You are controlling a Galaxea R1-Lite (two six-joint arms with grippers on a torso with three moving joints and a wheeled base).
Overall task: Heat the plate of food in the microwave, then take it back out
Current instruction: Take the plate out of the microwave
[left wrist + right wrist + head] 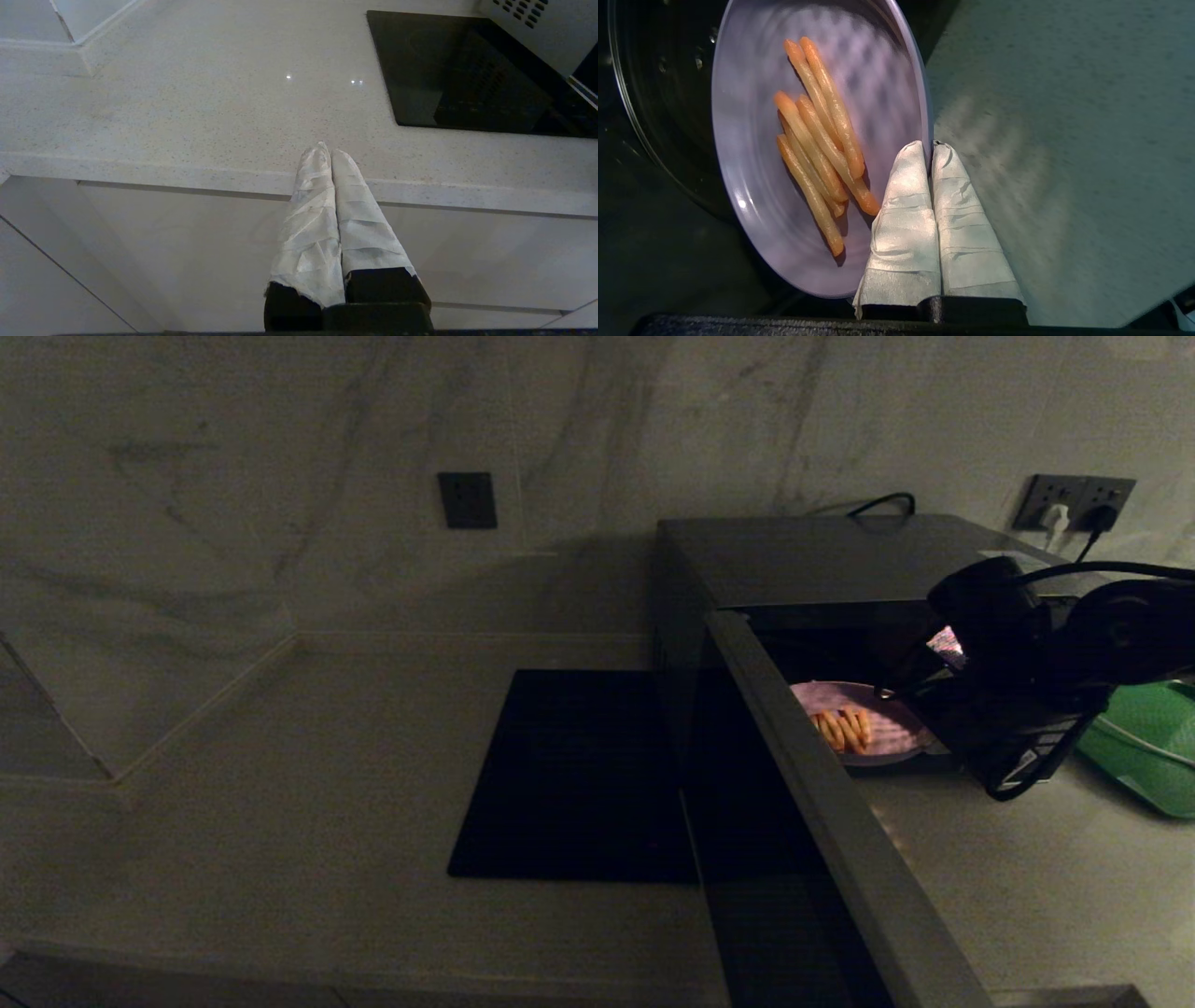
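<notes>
1. L gripper [331, 154]: parked off the counter [187, 102] edge, fingers pressed together, holding nothing. Idle.
2. Mat [579, 775]: flat black square, left of microwave. Not involved.
3. Microwave [822, 555]: door [822, 803] swung wide open toward camera. No brand or writing legible in these views; button panel hidden behind R arm.
4. Plate [822, 154]: lavender, fries [822, 140] in a loose bundle; sits at cavity mouth, partly over the glass turntable [640, 116].
5. R gripper [930, 149]: pinched tight on plate's near rim.
6. Step, judged: plate in transit thru the opening. Keep it level so fries don't slide, move slow, clear door and frame, grip firm at rim.
7. Tray [1148, 737]: green, far right.
</notes>
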